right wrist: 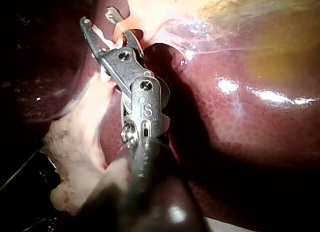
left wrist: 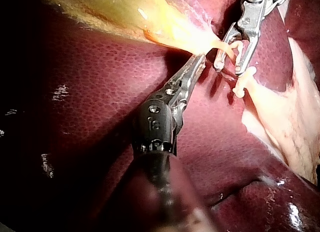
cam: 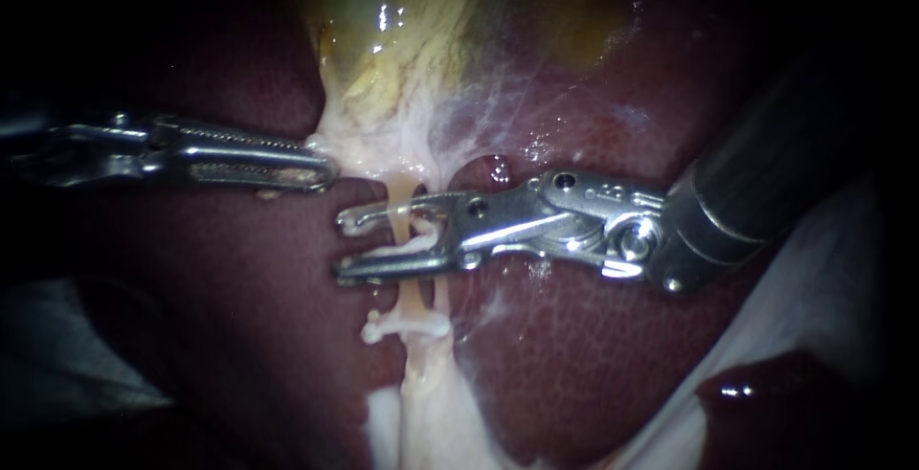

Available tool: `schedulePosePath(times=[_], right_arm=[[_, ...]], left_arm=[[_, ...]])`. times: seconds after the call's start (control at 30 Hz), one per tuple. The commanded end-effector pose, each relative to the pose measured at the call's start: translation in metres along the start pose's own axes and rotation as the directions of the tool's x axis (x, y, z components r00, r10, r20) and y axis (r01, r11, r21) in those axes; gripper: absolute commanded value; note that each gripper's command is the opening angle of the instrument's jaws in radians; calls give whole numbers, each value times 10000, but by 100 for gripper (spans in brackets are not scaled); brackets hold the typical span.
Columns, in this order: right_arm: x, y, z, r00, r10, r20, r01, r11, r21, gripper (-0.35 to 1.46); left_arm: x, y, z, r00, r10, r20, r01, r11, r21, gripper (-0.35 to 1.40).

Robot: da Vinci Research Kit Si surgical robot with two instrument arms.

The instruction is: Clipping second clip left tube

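The dark red liver [cam: 584, 355] was the ground under everything, wet and shiny, with fine speckles all over it. The yellow-green gallbladder [cam: 402, 39] lay at the liver's far edge. Pale tissue [cam: 383, 149] spread down from it to the middle. A white patch [cam: 823, 269] showed past the liver's right edge, and I could not tell what it was.

A thin, pale orange tube [cam: 400, 212] ran down the middle of the liver from that pale tissue. A white clip [cam: 402, 328] sat across the tube lower down.

The right instrument [cam: 343, 245] held its jaws apart. The tube passed between them, just above the white clip.

The left instrument [cam: 324, 171] had its jaws squeezed together on the edge of the pale tissue, just beside the top of the tube.
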Motion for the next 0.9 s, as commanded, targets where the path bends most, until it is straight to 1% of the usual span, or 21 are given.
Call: schedulePosePath(times=[0.03,0.13,0.23,0.33,0.47,0.53,0.7,0.9], right_arm=[[0,0,0,10000,-3,0,3,10000,5,30],[0,1,1,10000,1,-60,-1,10000,2,41],[0,2,2,9988,419,-244,-419,9991,19,46],[-1,2,3,9967,715,-386,-712,9974,78,49],[-5,1,6,9923,1163,-422,-1146,9926,410,49],[-10,1,8,9907,1310,-373,-1289,9902,539,50],[-29,-2,17,9845,1748,-170,-1726,9807,920,50],[-50,-6,28,9824,1866,28,-1856,9750,1219,50]], left_arm=[[0,0,0,10000,-2,1,2,10000,1,-35],[0,0,0,10000,-2,2,2,10000,0,-35],[0,0,-1,10000,-2,-4,2,10000,27,-35],[0,0,-1,10000,-4,-3,4,10000,26,-35],[0,0,-1,10000,-4,-3,4,10000,26,-35],[0,0,-1,10000,-3,-3,3,10000,25,-35],[0,0,-1,10000,-3,-3,3,10000,24,-35],[0,0,-2,10000,-2,-2,2,10000,22,-35]])
